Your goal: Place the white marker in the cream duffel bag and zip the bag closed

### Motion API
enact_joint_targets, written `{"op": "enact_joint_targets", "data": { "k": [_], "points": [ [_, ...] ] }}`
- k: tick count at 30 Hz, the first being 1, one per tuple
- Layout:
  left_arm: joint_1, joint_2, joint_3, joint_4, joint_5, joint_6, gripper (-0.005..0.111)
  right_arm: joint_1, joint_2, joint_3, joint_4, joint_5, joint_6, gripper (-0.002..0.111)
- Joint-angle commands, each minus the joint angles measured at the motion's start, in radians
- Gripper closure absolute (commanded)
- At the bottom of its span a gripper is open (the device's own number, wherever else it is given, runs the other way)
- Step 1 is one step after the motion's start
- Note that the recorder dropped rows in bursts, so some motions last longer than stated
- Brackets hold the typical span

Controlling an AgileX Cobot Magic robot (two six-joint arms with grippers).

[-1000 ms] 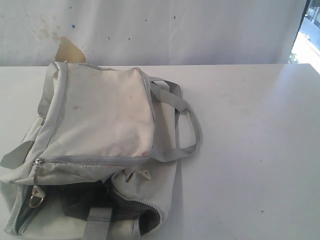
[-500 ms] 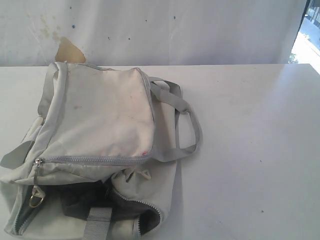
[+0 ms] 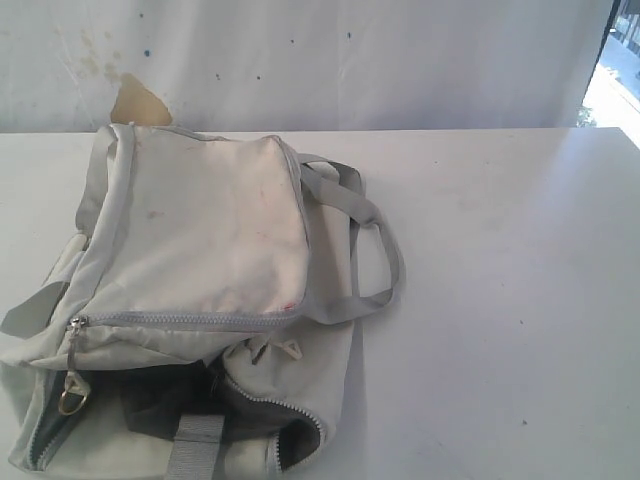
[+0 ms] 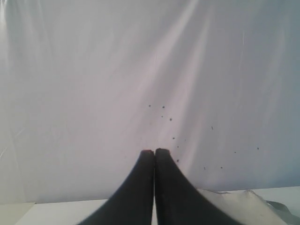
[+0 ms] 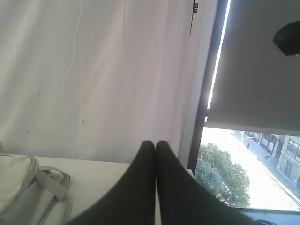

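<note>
1 broad white surface (image 3: 500, 300), and the biggest thing on it is the cream duffel bag (image 3: 200, 250), slumped flat, lower than both grippers and well apart from them. It's soft fabric with no frame. I'd judge it light but floppy, the sort that drags and bunches when tugged, so 1 gripper ought to pin it while the other works. The mouth gapes at 1 end with dark lining (image 3: 165, 400) showing, so the way in looks clear.

Now the arms. The left gripper (image 4: 154, 152) hangs raised, jaws pressed together on nothing, a corner of the bag just showing below and beyond its tips. The right gripper (image 5: 155, 143) is the same: jaws together, empty, the bag off toward the left arm's side of it.

Smaller now. The grey webbing handle (image 3: 375, 250) loops out on the side of the bag facing the right gripper, firmer than the cloth and a handy hold for steadying. The zipper (image 3: 180, 321) runs across the top panel. Its pull ring (image 3: 70, 400) dangles at the corner farthest from the right gripper, small and probably slippery, best pinched square across the metal.

Smallest of all is the white marker, and it's nowhere in any view. I'd expect it thin, hard and prone to roll, so take it mid-barrel.
</note>
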Motion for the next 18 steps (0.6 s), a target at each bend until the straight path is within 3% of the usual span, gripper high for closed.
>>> {"op": "enact_joint_targets", "data": {
  "k": [1, 6, 10, 14, 18],
  "points": [
    [0.001, 0.0, 0.002, 0.005, 0.03, -0.043, 0.107, -0.006, -0.014, 0.006, -0.009, 0.018, -0.004, 0.108],
    [0.001, 0.0, 0.006, 0.005, 0.03, -0.146, 0.107, -0.006, -0.014, 0.004, -0.009, 0.018, -0.006, 0.108],
    [0.001, 0.0, -0.004, 0.011, 0.03, -0.132, 0.107, -0.006, -0.014, 0.004, -0.009, 0.018, -0.007, 0.108],
    [0.001, 0.0, -0.017, 0.014, -0.096, -0.085, 0.107, -0.006, -0.014, 0.01, -0.014, -0.021, -0.021, 0.108],
    [0.001, 0.0, 0.05, 0.028, -0.159, -0.079, 0.107, -0.006, -0.014, 0.054, -0.014, -0.114, -0.021, 0.108]
  ]
}}
